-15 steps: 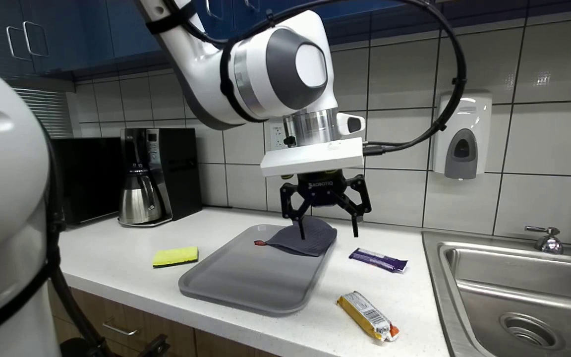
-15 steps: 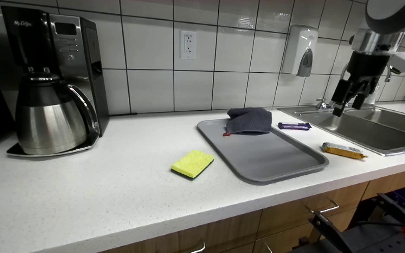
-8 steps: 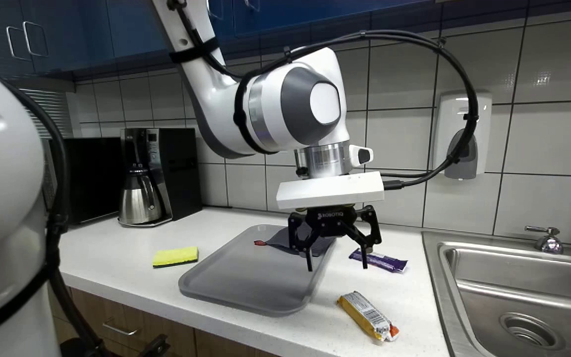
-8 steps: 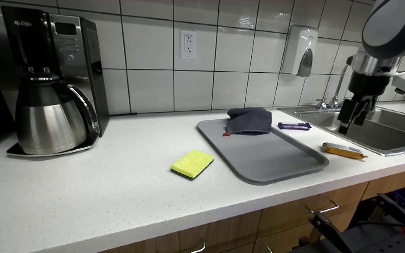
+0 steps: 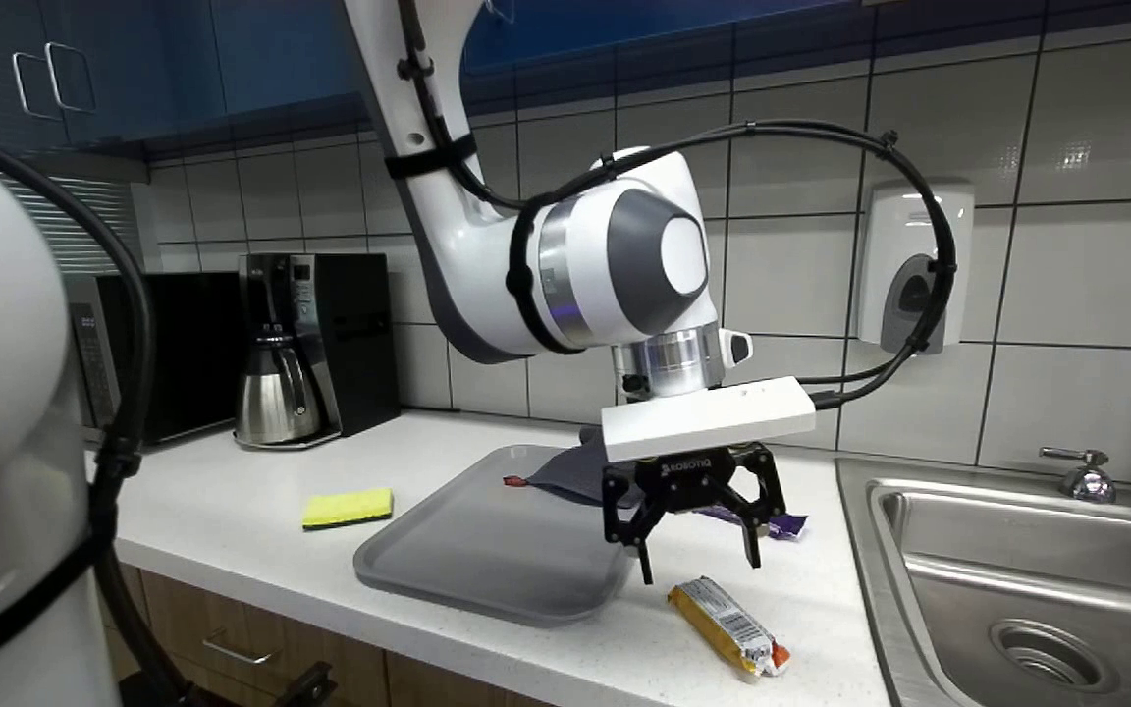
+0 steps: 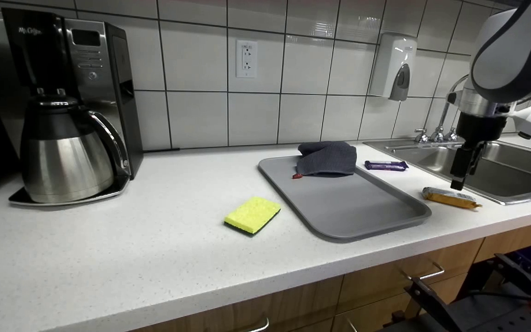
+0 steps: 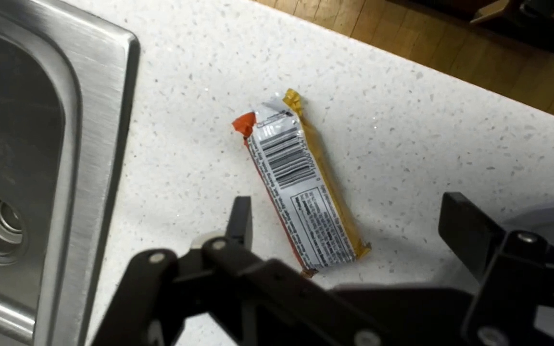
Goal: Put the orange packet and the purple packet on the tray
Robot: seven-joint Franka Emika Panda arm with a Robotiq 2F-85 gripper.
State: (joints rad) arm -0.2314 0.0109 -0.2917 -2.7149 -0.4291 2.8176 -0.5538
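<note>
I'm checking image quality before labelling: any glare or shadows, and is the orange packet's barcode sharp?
In both exterior views, bright reflections on the wall tiles; in the wrist view, soft shadow on the countertop beside the orange packet, barcode sharp.

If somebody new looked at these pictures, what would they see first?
Probably the big white arm, its black gripper hanging open above the orange packet. Next, maybe the yellow sponge on the counter beside the tray. In an exterior view, the shiny coffee pot at far left stands out too.
</note>
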